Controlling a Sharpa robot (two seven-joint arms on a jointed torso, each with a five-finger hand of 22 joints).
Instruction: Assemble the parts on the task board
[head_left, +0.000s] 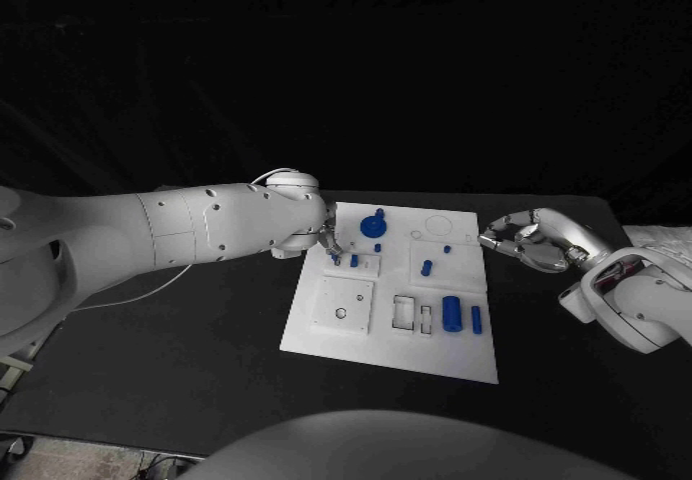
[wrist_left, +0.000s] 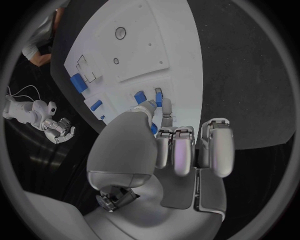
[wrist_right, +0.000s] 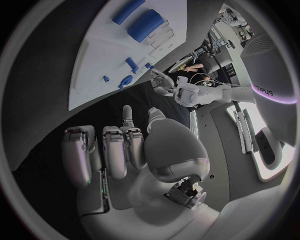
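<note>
Your left hand (wrist_left: 164, 131) pinches a small blue peg (wrist_left: 158, 98) over the task board (head_left: 329, 335); misalignment could jam it. Your right hand (head_left: 522, 240) waits curled, empty, beside the board.

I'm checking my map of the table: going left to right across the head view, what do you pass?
Left white arm → left silver hand → round blue disc part on the white task board → large blue cylinder part → slim blue cylinder part → right silver hand.
</note>
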